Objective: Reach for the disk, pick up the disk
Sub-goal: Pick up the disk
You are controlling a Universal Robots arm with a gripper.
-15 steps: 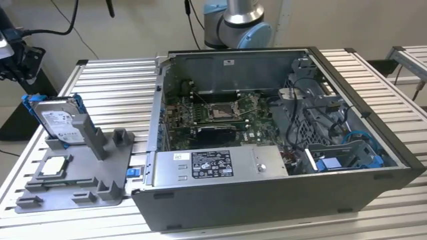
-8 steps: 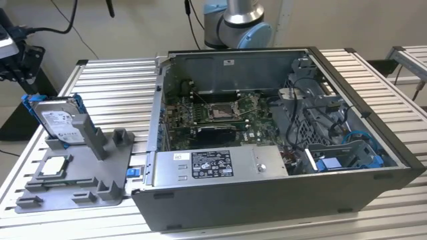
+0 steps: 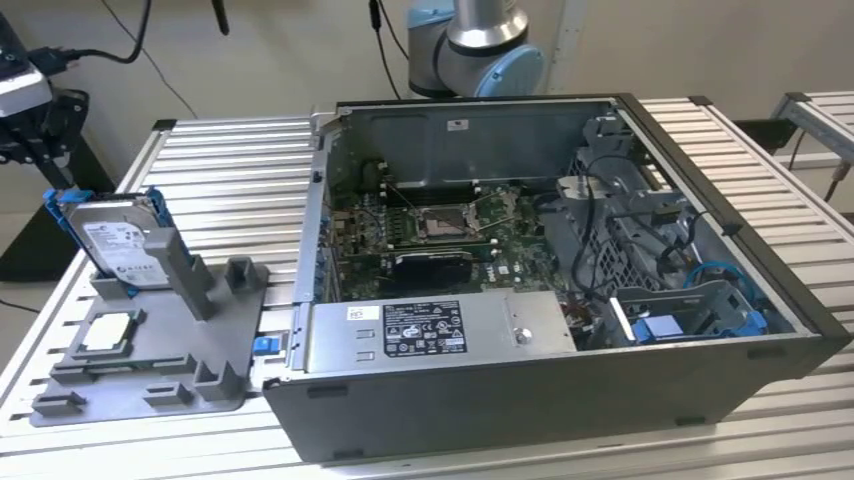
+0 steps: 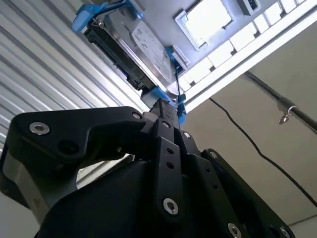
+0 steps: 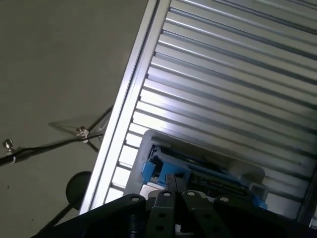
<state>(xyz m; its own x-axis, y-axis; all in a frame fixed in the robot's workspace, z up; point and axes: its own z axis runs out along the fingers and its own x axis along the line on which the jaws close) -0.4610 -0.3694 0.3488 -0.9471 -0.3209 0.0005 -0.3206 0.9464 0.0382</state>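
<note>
One disk [image 3: 118, 240] stands on edge in a grey plastic holder [image 3: 200, 330] at the exterior view's left, about mid-height. Its lower right part is hidden behind the holder's upright post. A small square chip [image 3: 110, 333] lies flat on the holder's tray, lower left in that frame. The holder and an open computer case [image 3: 534, 400] sit on the ribbed metal tabletop [image 3: 227, 160]. In both wrist views the gripper [image 4: 166, 105] [image 5: 173, 181] points toward the disk. Its black fingers [image 4: 169, 148] are drawn together with no gap showing and nothing between them. Their tips overlap the disk's blue frame, so whether they touch it cannot be told. In the first wrist view the gripper body covers the disk's near edge.
</note>
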